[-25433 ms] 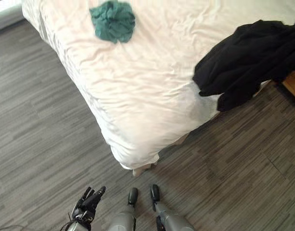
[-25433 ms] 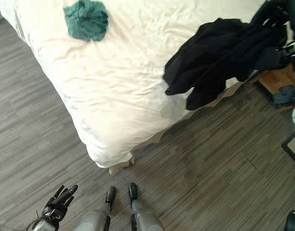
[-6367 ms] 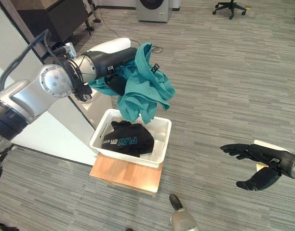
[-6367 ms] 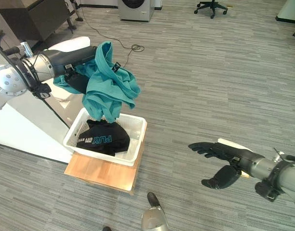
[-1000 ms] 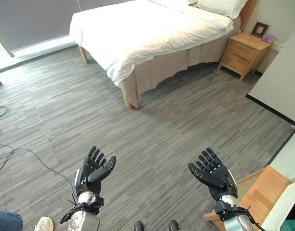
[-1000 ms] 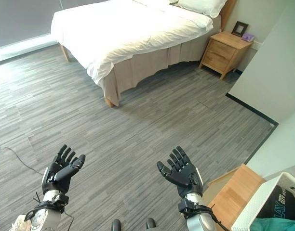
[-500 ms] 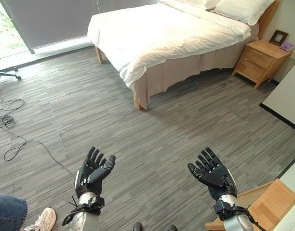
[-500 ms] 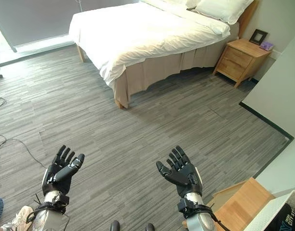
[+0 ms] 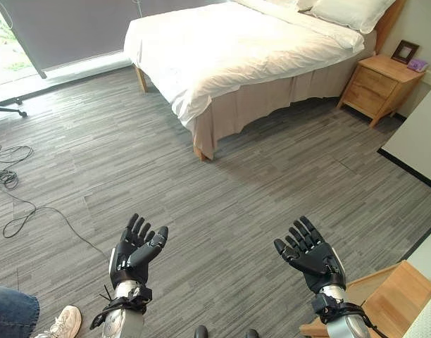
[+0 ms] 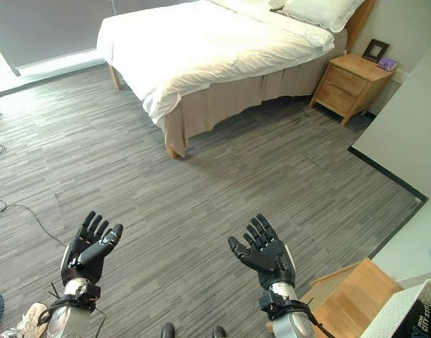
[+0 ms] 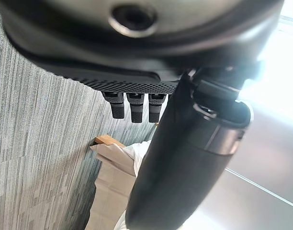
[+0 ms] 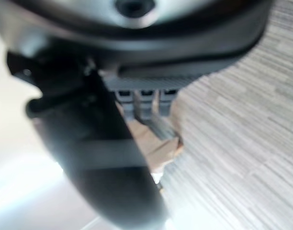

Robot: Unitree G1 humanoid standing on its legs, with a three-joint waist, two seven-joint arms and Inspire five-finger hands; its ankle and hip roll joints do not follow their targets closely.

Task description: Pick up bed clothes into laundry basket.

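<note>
No move since half a second ago: left hand (image 9: 136, 248) and right hand (image 9: 310, 255) still spread wide, holding nothing, well short of bed (image 9: 229, 49).

White covers the bed (image 9: 251, 49), with a beige skirt (image 9: 272, 105) along its side and white pillows (image 10: 321, 13) at the head. The nightstand (image 9: 379, 83) is light honey wood, as is the low stand (image 10: 349, 299) at lower right. The floor (image 9: 236, 190) runs in grey streaked planks. Both hands, left (image 9: 134, 250) and right (image 9: 310, 255), are black. The basket (image 10: 405, 317) shows a white rim with black cloth inside. Blue denim (image 9: 11, 310) and a white shoe (image 9: 60, 322) mark a person's leg.
</note>
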